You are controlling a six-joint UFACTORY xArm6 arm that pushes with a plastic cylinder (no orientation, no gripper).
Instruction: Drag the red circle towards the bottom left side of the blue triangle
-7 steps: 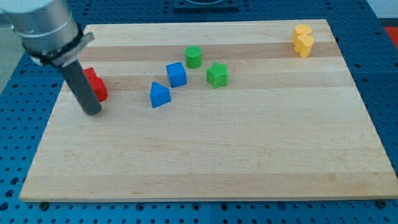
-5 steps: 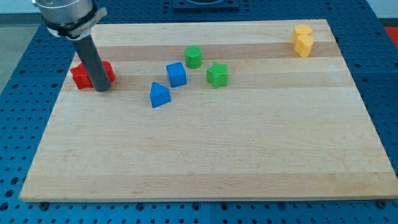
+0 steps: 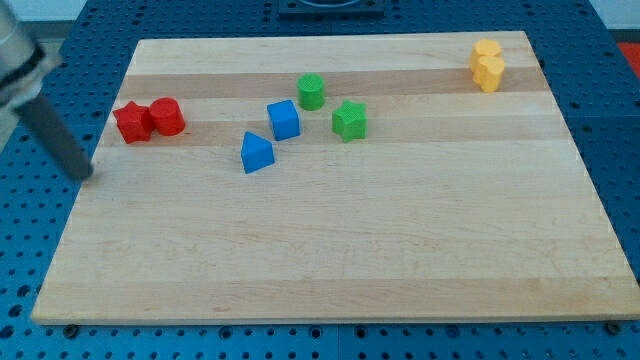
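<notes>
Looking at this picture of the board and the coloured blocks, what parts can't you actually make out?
- The arm above the rod: cut off by the view's top-left corner.
- My tip: motion-blurred at the board's left edge, left of and below the red circle; whether it touches the wooden board is unclear.
- The two yellow blocks: pressed together and small, so shapes are uncertain.
- The red block beside the circle: exact shape hard to read.

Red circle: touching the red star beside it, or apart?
Touching, as far as visible. The red circle sits flush against the red star; my tip is clear of both.
</notes>
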